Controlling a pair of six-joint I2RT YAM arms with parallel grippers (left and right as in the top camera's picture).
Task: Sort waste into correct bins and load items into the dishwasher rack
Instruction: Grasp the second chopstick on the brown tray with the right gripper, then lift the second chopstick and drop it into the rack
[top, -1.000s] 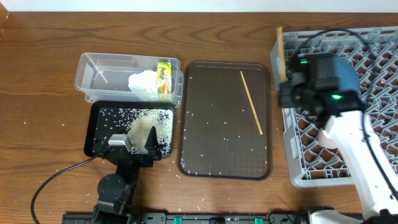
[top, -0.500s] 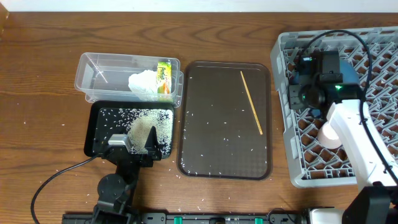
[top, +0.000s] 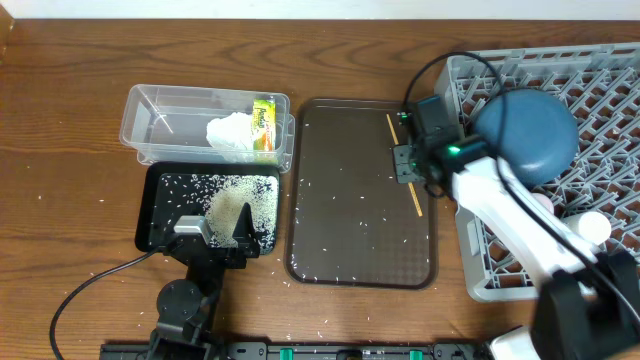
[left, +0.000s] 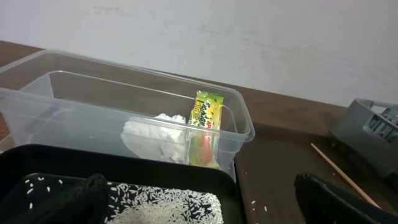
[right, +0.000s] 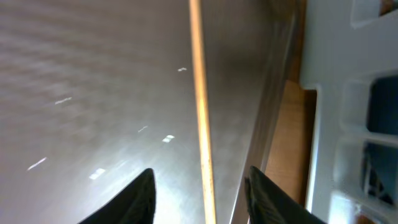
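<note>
A thin wooden chopstick lies on the brown serving tray; the right wrist view shows it running between my right gripper's open fingers. My right gripper hovers over it beside the grey dishwasher rack, which holds the blue plate and a white cup. The clear tub holds the white tissue and yellow-green wrapper, which also show in the left wrist view: tissue, wrapper. The black tray holds rice. My left gripper is open over it.
Loose rice grains are scattered on the brown tray and on the wooden table near the front edge. A black cable runs from the left arm's wrist. The rack edge shows at right in the left wrist view.
My right arm has swung left out of the dishwasher rack to the chopstick on the brown tray. The blue plate and a cup now show in the rack. The left arm has not moved.
</note>
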